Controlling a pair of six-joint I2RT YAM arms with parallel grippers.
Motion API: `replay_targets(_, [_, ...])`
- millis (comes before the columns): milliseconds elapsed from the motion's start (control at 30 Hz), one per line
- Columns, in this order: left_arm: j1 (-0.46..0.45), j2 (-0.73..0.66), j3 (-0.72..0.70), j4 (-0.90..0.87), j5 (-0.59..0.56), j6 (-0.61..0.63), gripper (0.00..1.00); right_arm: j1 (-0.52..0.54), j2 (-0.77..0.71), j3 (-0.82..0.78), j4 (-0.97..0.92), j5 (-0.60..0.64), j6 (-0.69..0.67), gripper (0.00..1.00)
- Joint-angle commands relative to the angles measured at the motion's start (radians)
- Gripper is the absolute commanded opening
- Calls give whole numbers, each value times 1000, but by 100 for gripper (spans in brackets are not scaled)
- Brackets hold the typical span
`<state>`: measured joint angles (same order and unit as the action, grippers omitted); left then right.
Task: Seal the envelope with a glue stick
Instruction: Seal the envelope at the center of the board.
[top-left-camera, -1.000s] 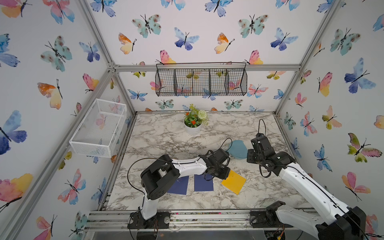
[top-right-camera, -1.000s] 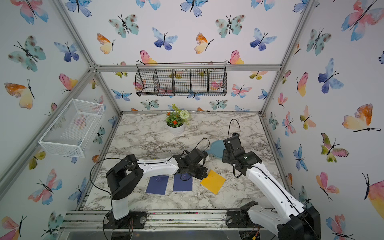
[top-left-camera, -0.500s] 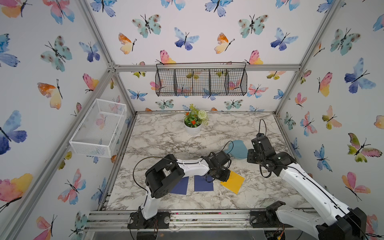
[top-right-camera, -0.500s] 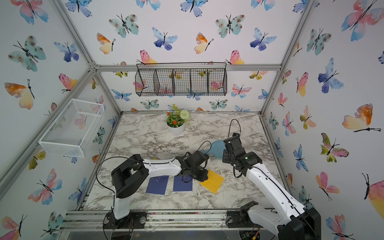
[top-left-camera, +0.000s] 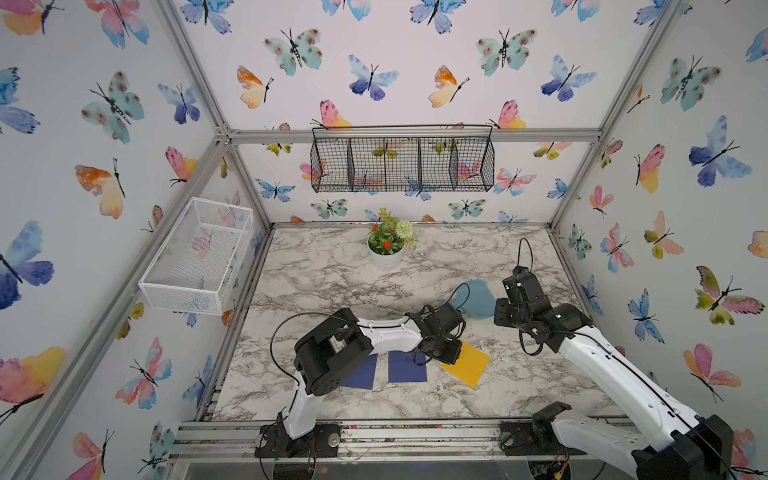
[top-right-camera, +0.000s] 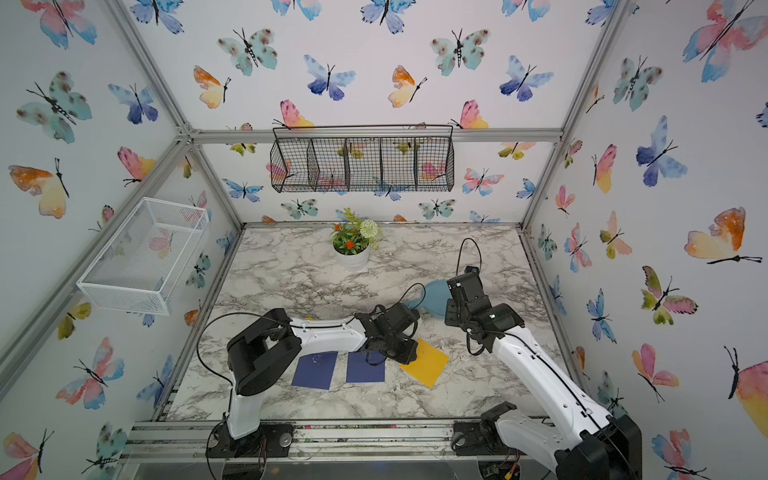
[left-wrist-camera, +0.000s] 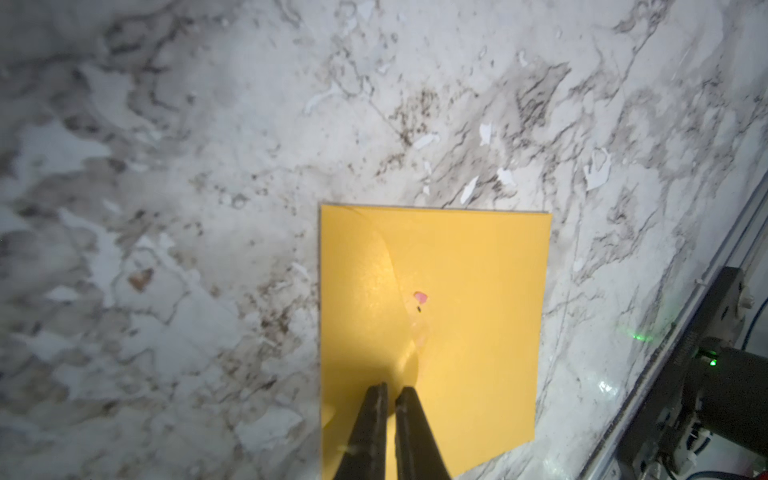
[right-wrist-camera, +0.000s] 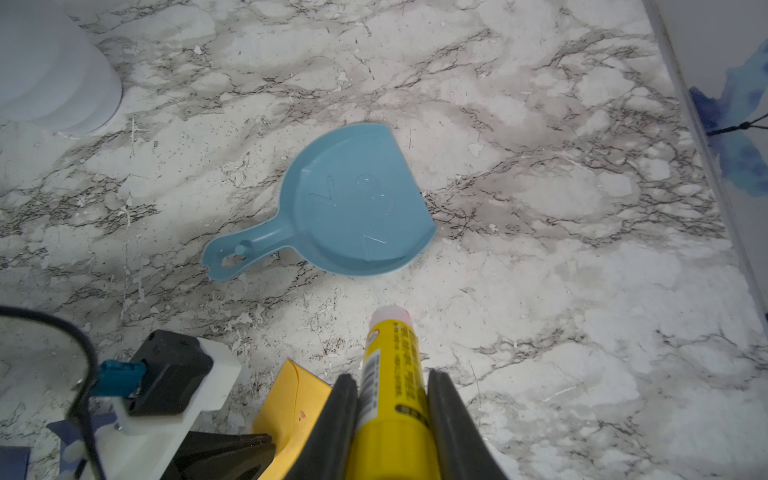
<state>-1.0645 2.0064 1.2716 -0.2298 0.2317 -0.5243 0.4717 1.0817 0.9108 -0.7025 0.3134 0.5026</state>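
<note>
A yellow envelope (top-left-camera: 467, 365) (top-right-camera: 428, 363) lies flat on the marble table, its curved flap folded down (left-wrist-camera: 457, 282). My left gripper (left-wrist-camera: 390, 390) is low over the envelope's near part. Its jaws are shut to a hairline gap, with nothing between them. Both top views show it at the envelope's left corner (top-left-camera: 446, 353). The glue stick (right-wrist-camera: 392, 365) is a yellow tube with black print and a barcode. My right gripper (right-wrist-camera: 392, 376) is shut on it. The stick's pale tip is bare and points out over the table towards a dustpan. A corner of the envelope (right-wrist-camera: 291, 399) lies beside it.
A blue dustpan (right-wrist-camera: 353, 203) (top-left-camera: 478, 297) lies just behind both grippers. Two dark blue cards (top-left-camera: 407, 368) (top-right-camera: 316, 370) lie left of the envelope, partly under the left arm. A white flower pot (top-left-camera: 386, 253) stands at the back. Wire baskets (top-left-camera: 403, 164) hang on the walls.
The left arm's elbow has shifted slightly to the right, while its gripper stays at the envelope's corner. The right arm with the glue stick has not moved.
</note>
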Motion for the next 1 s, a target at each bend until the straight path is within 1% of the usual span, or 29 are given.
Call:
replay_targets(0, [-38,65,36,-130,-123,51,9,-4,-13,-7,-14,6,-15,3])
replay_targets(133, [-58,96,60,-190,-197,69,6,-4,-15,0,-23,16,-20,3])
replay_targets(400, [-107,165,126,-325,-336,100,5,-4,-21,14,-34,44,-34,3])
replay_targets(567, [-118,190,132,-359,-375,106,7,-5,-21,26,-38,60,-41,3])
replay_targets(700, [-123,210,140,-391,-408,116,3,-5,-25,35,-44,77,-48,3])
replay_targets(967, [-148,264,172,-457,-475,128,4,-16,-29,52,-52,95,-65,3])
